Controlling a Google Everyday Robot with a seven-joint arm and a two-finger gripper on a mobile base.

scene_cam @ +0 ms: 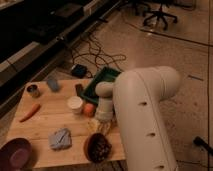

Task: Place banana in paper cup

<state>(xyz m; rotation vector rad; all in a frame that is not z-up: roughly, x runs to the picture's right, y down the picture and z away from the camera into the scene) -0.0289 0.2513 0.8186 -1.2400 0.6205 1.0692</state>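
The paper cup [75, 104] is short and white and stands upright near the middle of the wooden table [45, 122]. The round orange ball [89, 109] sits just to its right. My gripper [101, 120] hangs at the end of the white arm [142, 107], low over the table, to the right of the cup and behind the dark bowl [97, 147]. A small pale yellow shape, the banana [94, 126], shows right at the gripper's tip; I cannot tell whether it is held. The arm hides much of the gripper.
A carrot [29, 112] lies at the left, a metal can [33, 90] and a blue object [52, 84] at the back left. A green tray [102, 80] sits at the back. A blue-grey cloth [60, 138] and a purple bowl [17, 152] lie at the front.
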